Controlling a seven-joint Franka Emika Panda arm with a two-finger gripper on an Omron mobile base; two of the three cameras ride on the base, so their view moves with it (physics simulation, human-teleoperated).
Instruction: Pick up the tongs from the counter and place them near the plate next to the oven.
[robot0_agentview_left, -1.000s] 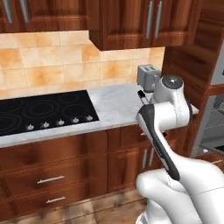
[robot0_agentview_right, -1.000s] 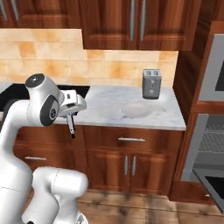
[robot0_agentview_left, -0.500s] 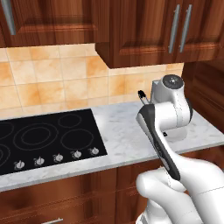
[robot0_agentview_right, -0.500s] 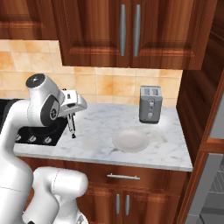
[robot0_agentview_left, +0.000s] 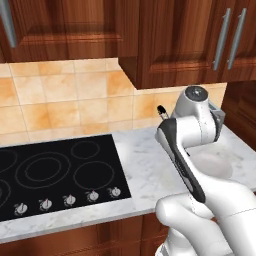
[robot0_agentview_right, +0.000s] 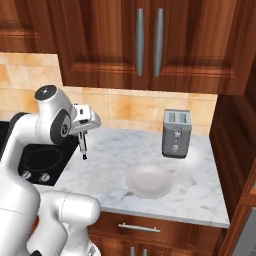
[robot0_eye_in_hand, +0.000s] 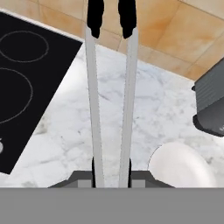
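Observation:
My gripper (robot0_eye_in_hand: 112, 173) is shut on the tongs (robot0_eye_in_hand: 93, 105), two thin silvery arms with black tips that run up the hand view. From the right base, the tongs (robot0_agentview_right: 82, 146) hang from the gripper (robot0_agentview_right: 81, 132), held clear above the marble counter (robot0_agentview_right: 200, 192) at the cooktop's right edge. From the left base, a black tip of the tongs (robot0_agentview_left: 161, 109) sticks out beside the arm. The pale round plate (robot0_agentview_right: 149, 181) lies on the counter to the right of the tongs, in front of the toaster. The plate (robot0_eye_in_hand: 181, 168) sits low right in the hand view.
A silver toaster (robot0_agentview_right: 176, 133) stands at the back of the counter behind the plate. A black cooktop (robot0_agentview_left: 55, 172) with knobs takes up the counter's left part. Dark wooden wall cabinets (robot0_agentview_right: 150, 45) hang overhead, and a tall cabinet side closes the right end.
The whole picture has shifted: the base has driven closer, so the counter, plate and toaster look larger. The gripper still holds the tongs in the same way.

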